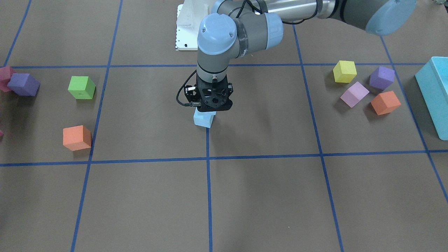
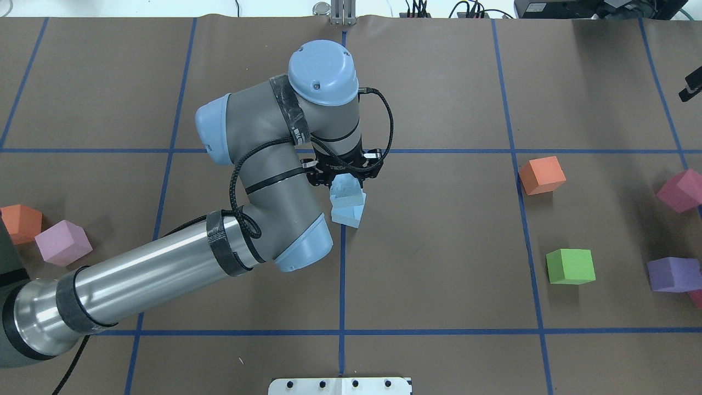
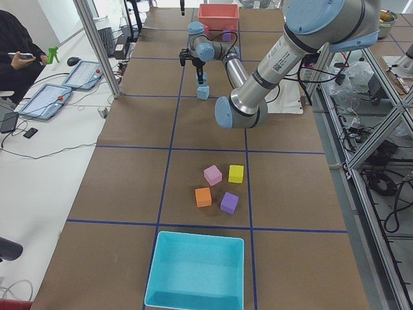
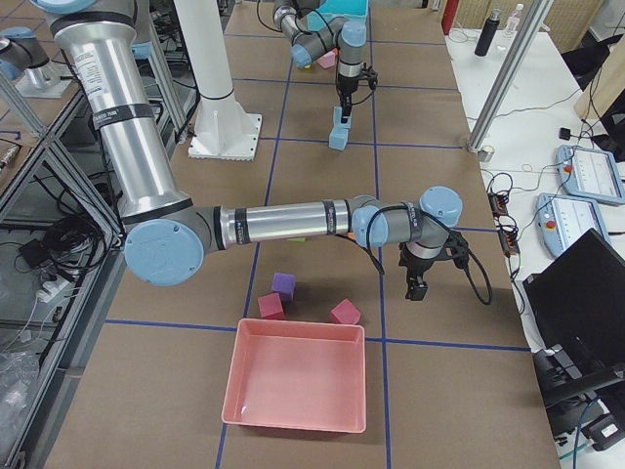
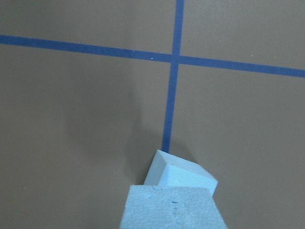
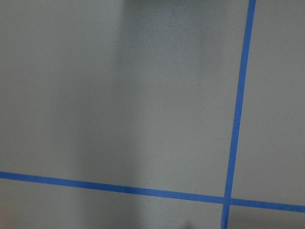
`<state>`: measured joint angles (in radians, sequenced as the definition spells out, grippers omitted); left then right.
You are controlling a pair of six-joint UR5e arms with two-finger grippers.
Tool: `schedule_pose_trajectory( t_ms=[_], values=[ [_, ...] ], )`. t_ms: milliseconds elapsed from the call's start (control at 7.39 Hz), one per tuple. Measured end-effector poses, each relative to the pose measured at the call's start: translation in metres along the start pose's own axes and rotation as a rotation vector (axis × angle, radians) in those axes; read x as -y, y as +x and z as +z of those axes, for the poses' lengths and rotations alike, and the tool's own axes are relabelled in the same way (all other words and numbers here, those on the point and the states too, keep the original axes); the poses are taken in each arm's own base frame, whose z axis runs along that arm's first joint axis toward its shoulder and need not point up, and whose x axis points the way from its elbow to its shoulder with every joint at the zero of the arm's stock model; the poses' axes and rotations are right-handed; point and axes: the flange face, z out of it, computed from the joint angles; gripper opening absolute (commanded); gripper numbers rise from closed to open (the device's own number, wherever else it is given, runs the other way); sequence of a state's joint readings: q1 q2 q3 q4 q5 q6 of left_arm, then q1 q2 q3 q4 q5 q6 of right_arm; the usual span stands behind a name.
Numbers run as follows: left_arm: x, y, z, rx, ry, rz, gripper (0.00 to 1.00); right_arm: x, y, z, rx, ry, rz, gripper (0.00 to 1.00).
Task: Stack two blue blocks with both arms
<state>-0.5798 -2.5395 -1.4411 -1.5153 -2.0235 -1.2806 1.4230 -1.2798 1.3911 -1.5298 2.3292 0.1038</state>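
Two bins stand at the table's ends. The turquoise bin [image 3: 197, 268] shows only its own plain floor. Four cubes lie on the table near it, all outside it: a lilac cube [image 3: 212, 175], a yellow cube [image 3: 236, 173], an orange cube [image 3: 203, 197] and a purple cube [image 3: 229, 203]. The red bin [image 4: 293, 376] shows a plain floor too. Near its rim, on the table, lie a second purple cube [image 4: 283, 285], a magenta cube [image 4: 270, 306] and another magenta cube [image 4: 344, 313].

That end also has a green cube [image 1: 81, 87] and a second orange cube [image 1: 77, 137]. Counted: two blue, two orange, two purple, two magenta, and one each of lilac, yellow and green (eleven cubes in all).

At mid-table the left gripper [image 2: 344, 185] is clamped on the upper blue block [image 5: 169, 210]. This block sits directly over the lower blue block [image 1: 203, 120], turned askew to it. The lower block lies on the table on a blue tape line. The two do not touch.

The right gripper [image 4: 417, 290] hangs over the table on the operators' side, well apart from the blue blocks. I cannot tell how its jaws stand.
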Motion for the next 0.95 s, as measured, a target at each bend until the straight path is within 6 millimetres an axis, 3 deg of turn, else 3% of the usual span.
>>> schedule_pose_trajectory(
  t_ms=[406, 812, 947],
  values=[
    [0.002, 0.001, 0.015, 0.026, 0.016, 0.002, 0.50, -0.001, 0.000, 0.000, 0.001, 0.001, 0.000, 1.00],
    [-0.008, 0.006, 0.023, 0.031, 0.008, 0.010, 0.50, 0.001, -0.001, -0.002, 0.001, 0.004, -0.001, 1.00],
    [-0.010, 0.007, 0.024, 0.031, 0.007, 0.011, 0.59, 0.001, -0.002, -0.002, 0.000, 0.005, 0.000, 1.00]
  ],
)
